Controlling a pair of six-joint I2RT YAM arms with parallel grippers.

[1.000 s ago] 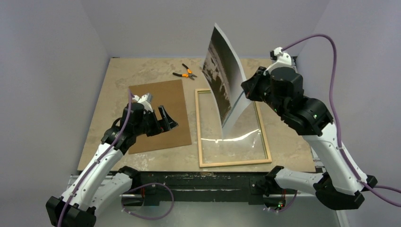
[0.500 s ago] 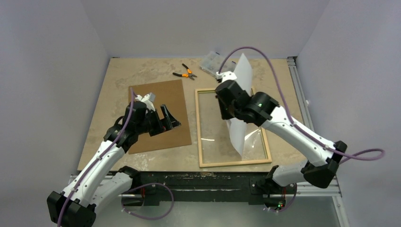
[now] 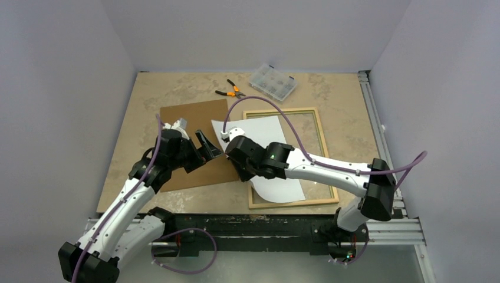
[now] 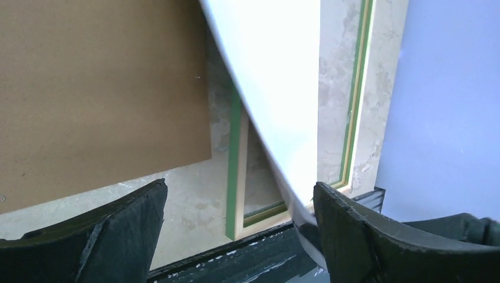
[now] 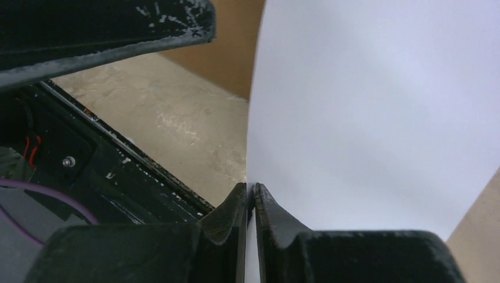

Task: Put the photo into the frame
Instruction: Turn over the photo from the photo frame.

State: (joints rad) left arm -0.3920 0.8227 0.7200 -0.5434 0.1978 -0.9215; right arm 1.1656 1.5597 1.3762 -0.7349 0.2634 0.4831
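Your right arm has swung down and leftward in the last second. The photo (image 3: 259, 128), which stood upright before, now lies white back up across the left half of the frame (image 3: 283, 109), overhanging its left rail toward the brown backing sheet (image 3: 194, 118). Your right gripper (image 5: 252, 197) is pinched tight on the photo's edge. Your left gripper (image 4: 239, 194) hangs spread wide and holds nothing. The clear compartment box (image 3: 272, 82) at the far edge holds bits too small to make out.
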